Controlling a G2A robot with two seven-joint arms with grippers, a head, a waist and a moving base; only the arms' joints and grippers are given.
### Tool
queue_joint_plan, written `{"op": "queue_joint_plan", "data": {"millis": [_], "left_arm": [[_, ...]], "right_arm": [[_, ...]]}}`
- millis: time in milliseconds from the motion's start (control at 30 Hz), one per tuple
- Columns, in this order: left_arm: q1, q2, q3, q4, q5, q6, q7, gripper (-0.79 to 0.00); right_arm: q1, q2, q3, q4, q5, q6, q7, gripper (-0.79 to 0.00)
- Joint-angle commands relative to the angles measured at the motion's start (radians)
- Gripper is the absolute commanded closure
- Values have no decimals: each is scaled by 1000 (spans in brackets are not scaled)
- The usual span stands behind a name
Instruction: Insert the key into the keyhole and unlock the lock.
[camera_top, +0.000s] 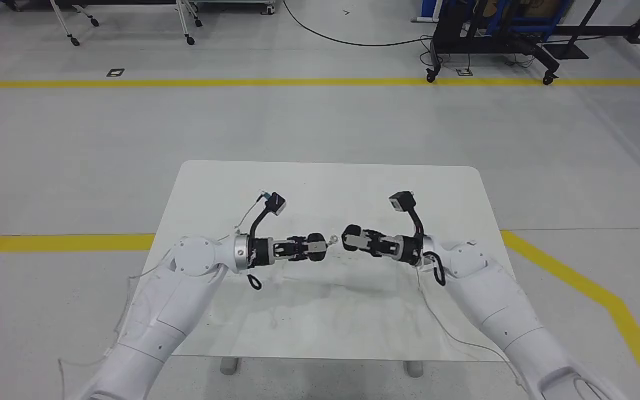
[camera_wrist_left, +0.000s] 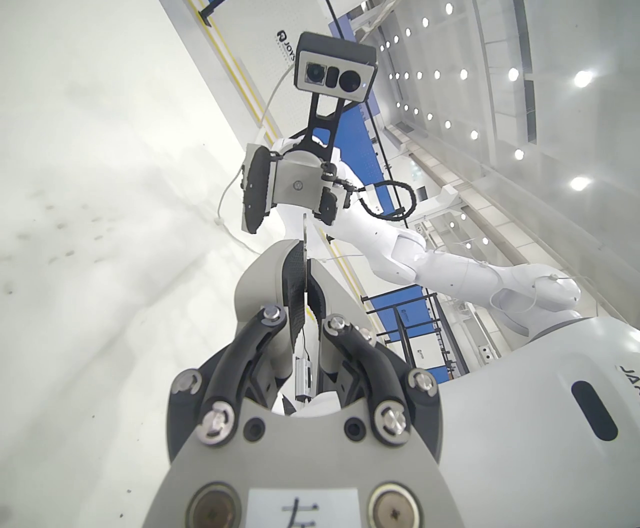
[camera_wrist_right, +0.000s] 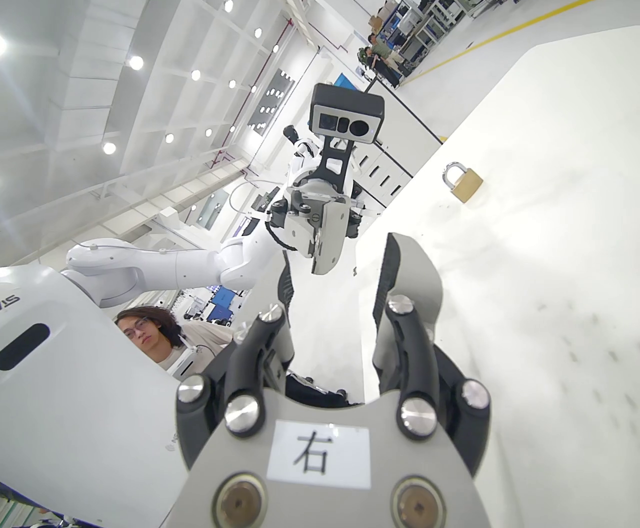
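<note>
My left gripper (camera_wrist_left: 304, 257) is shut on the key (camera_wrist_left: 304, 227), a thin metal blade seen edge-on that sticks out past the fingertips. In the top view the left gripper (camera_top: 316, 243) and the right gripper (camera_top: 349, 238) face each other tip to tip over the middle of the white table (camera_top: 300, 190), with the key (camera_top: 329, 241) in the small gap between them. My right gripper (camera_wrist_right: 342, 265) is open, with nothing between its fingers. A brass padlock (camera_wrist_right: 462, 182) with a silver shackle lies flat on the table, well beyond the left gripper (camera_wrist_right: 320, 240).
A thin white cable (camera_wrist_left: 231, 235) trails over the tabletop near the right arm. The table's far edge (camera_top: 330, 164) borders grey floor with a yellow line (camera_top: 300, 82).
</note>
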Motion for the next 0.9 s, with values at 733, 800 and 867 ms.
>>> {"op": "queue_joint_plan", "data": {"millis": [733,800,867], "left_arm": [[-20,-3,47,14,64,-3,6,0],[-21,-2,48,13,69,-2,7,0],[-22,-1,46,15,73,-2,12,0]], "right_arm": [[46,5,-93,35,23,26,26,0],[48,6,-98,37,23,23,23,0],[48,7,-100,38,24,15,15,0]]}}
